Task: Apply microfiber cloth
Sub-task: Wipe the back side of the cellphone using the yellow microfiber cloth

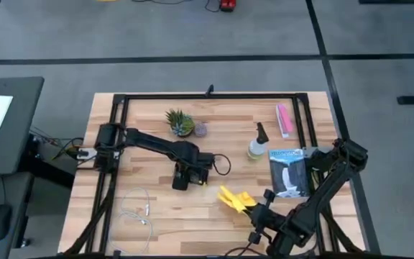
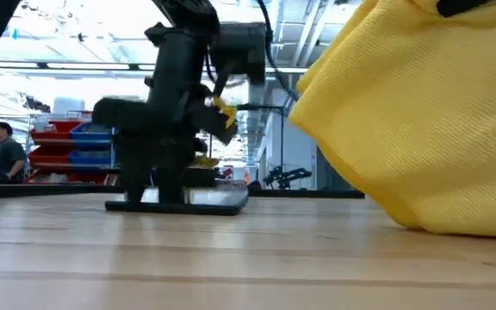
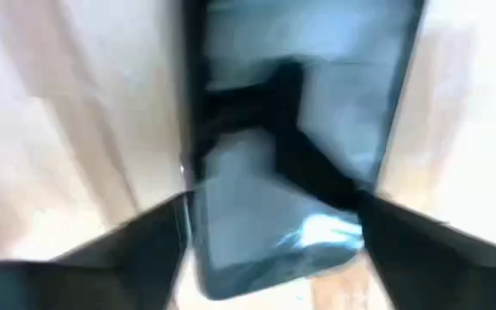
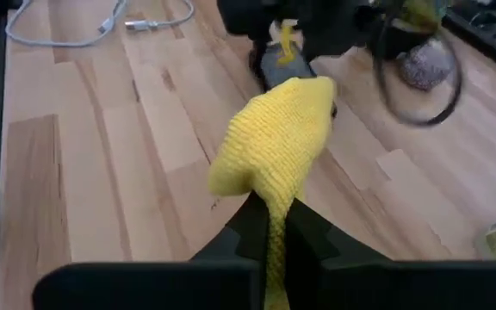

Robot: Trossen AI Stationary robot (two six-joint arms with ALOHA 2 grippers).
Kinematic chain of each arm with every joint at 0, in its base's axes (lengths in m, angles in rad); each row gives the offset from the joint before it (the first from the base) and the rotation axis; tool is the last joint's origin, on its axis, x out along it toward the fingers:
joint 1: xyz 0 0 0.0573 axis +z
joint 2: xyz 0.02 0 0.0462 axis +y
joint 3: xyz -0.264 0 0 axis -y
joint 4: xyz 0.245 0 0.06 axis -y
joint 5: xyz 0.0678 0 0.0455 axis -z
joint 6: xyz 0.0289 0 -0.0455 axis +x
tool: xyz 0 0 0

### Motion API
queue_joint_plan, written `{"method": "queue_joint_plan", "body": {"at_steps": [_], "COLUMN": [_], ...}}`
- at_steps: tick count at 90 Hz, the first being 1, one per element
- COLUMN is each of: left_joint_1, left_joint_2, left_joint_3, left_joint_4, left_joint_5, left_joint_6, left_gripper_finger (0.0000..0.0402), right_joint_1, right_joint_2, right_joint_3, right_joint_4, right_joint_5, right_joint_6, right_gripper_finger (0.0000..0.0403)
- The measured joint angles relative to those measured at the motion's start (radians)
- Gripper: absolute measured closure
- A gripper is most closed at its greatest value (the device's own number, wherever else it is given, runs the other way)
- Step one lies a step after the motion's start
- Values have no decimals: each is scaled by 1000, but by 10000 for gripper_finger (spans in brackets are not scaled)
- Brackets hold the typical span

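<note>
The yellow microfiber cloth [image 1: 234,196] hangs bunched from my right gripper [image 1: 256,212], which is shut on it near the table's front, right of the middle. In the low view the cloth [image 2: 420,112] fills the right side. Left of it and farther back, my left gripper [image 1: 184,178] points down at the table's middle. It is shut on a black smartphone [image 3: 300,112] that lies flat, screen up, on the wood [image 2: 188,200]. My left gripper has the smartphone's near end between its two fingers [image 3: 145,237], one on each long side [image 3: 192,207]. The fingers come from above, pointing down. The phone lies flat on the table. My right gripper pinches a gathered part of the cloth [image 4: 274,228] between its two fingers, several layers. The fingers slant down toward the table's left. The rest of the cloth bulges out ahead of the fingertips [image 4: 274,129], slack. Its lower end [image 2: 420,226] seems to reach the table.
A small potted plant [image 1: 180,122] and a spray bottle [image 1: 257,146] stand at the back. A pink packet [image 1: 284,119] and a blue-and-white pack [image 1: 288,173] lie at the right. A white cable [image 1: 139,212] lies front left. A person [image 2: 3,151] shows far behind.
</note>
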Motion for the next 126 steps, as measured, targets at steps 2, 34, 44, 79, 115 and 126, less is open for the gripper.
{"method": "queue_joint_plan", "body": {"at_steps": [2, 34, 44, 79, 115, 126], "left_joint_1": [0, -3, -4, -98, -256, -253], "left_joint_2": [-19, -198, -201, -219, -347, -355], "left_joint_3": [2, -61, -115, -283, -283, -284], "left_joint_4": [6, 123, 147, 159, 122, 131], "left_joint_5": [0, 1, 101, -61, -355, -402], "left_joint_6": [-5, -117, -172, -240, -371, -378], "left_gripper_finger": [160, 217, 217, 199, 200, 200], "right_joint_1": [1, -4, -3, -191, -320, -339], "right_joint_2": [0, 0, 0, 0, -26, -25], "right_joint_3": [0, 1, 1, 2, 87, 137], "right_joint_4": [0, 2, 13, -92, -233, -175], "right_joint_5": [8, 88, 81, -215, -597, -627], "right_joint_6": [-2, -12, 6, -35, -536, -765], "right_gripper_finger": [397, 397, 397, 397, 220, 151]}}
